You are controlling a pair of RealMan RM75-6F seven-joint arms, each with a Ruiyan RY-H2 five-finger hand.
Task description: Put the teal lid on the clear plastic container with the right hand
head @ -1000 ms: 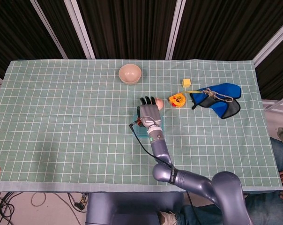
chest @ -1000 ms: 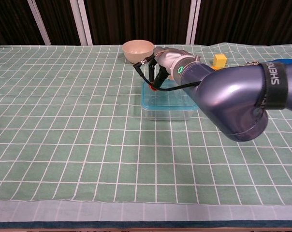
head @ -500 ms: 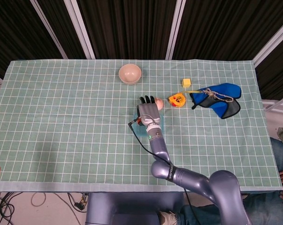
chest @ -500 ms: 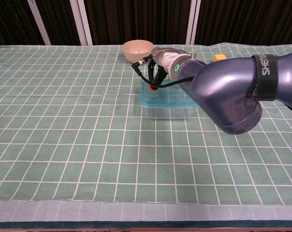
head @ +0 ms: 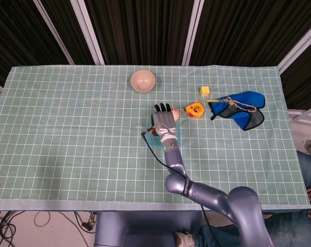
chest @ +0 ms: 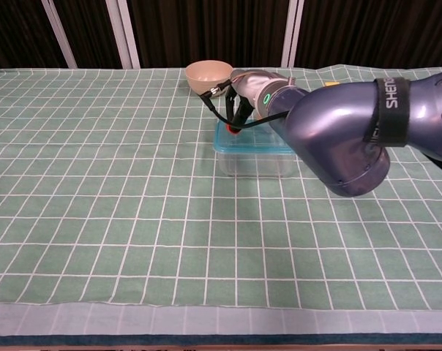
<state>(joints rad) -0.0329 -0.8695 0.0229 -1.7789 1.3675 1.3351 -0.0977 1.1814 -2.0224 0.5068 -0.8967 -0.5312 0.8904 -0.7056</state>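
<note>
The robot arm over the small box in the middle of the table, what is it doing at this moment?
The robot's right hand is over the clear plastic container in the middle of the green checked table. The teal lid lies on top of the container, under the hand. Whether the hand presses the lid or only hovers above it cannot be told. Only the fingers of the left hand are in view, at the far left edge. A beige bowl stands further back.

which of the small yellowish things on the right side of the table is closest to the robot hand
The orange-yellow tape measure, just right of the right robot hand. The small yellow cube sits farther back, beside the blue cloth.
</note>
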